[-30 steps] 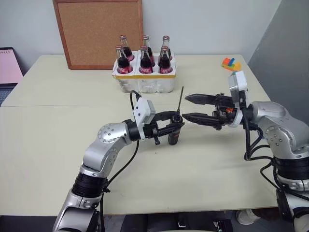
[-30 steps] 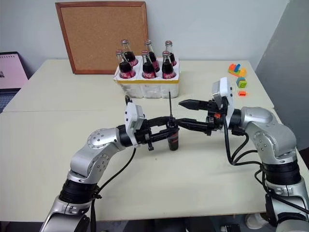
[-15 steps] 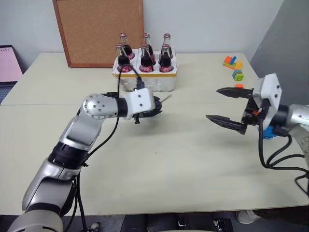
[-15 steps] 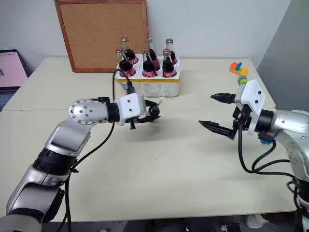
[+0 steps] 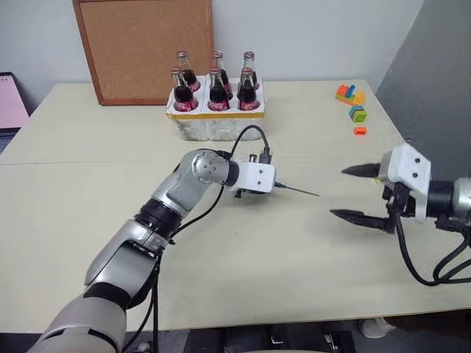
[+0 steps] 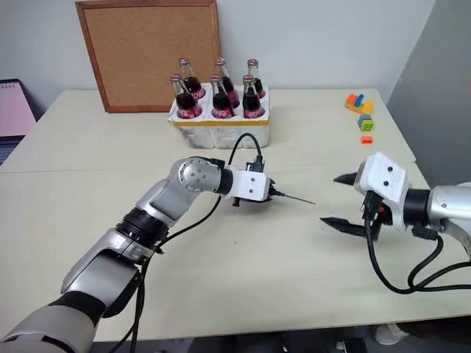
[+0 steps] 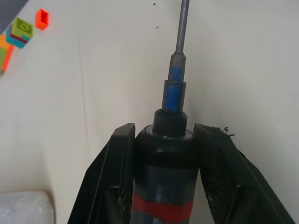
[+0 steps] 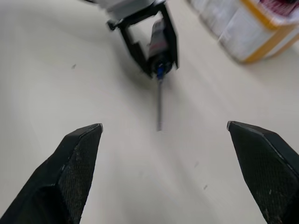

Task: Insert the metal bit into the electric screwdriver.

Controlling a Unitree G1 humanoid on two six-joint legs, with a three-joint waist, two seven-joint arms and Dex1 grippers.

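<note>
My left gripper (image 7: 163, 130) is shut on the electric screwdriver (image 7: 163, 182), a black body with a red band clamped between both fingers (image 7: 119, 177). The metal bit (image 7: 180, 37) sits in its blue-collared tip and sticks straight out. From the head, the thin bit (image 5: 298, 191) runs low over the table, pointing right toward my right gripper (image 5: 338, 193). That gripper stands wide open and holds nothing, a short gap away from the bit's end. Its wrist view faces the screwdriver (image 8: 159, 44) and bit (image 8: 160, 105) head-on.
A white crate of cola bottles (image 5: 213, 121) stands behind the left gripper, with a cork board (image 5: 143, 48) against the wall. Small coloured blocks (image 5: 352, 94) lie at the far right. A laptop screen (image 5: 9, 99) shows at the left edge.
The left arm reached forward and rolled, tipping the screwdriver from upright to nearly level with the bit pointing right. The right gripper opened wider and pulled back to the right.
</note>
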